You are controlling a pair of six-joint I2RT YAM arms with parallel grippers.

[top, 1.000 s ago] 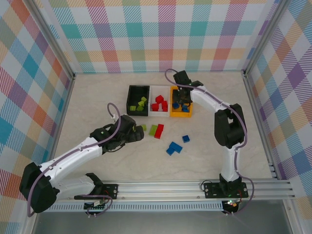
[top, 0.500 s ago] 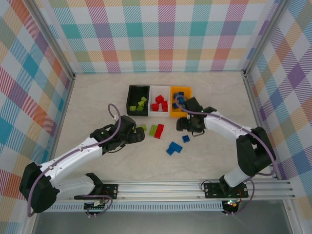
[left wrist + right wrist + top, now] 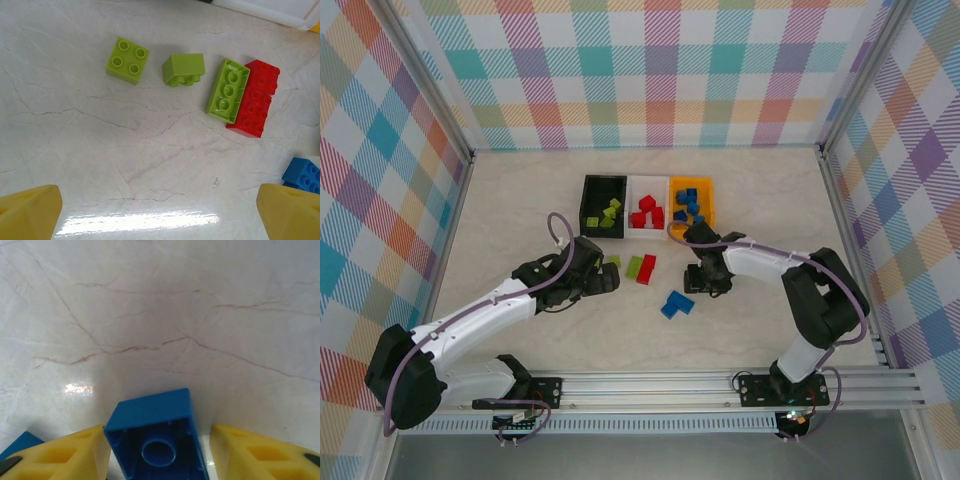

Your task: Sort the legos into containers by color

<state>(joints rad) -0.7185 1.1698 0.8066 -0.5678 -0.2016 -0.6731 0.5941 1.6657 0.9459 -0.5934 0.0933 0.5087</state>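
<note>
1. Jaws of the right gripper [image 3: 157,452] were parted around a blue lego [image 3: 150,415], at 6 o'clock from the orange-yellow bin [image 3: 696,236].
2. Left gripper [image 3: 160,215] was held open, empty; green legos [image 3: 127,61] were seen at its 12 o'clock.

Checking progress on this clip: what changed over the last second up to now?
The right claw left the orange-yellow bin, swung to the near side and now straddles the small blue brick on the table, jaws open, not gripping. The left claw barely shifted, open near the green bricks, which stayed put with the red brick.
</note>
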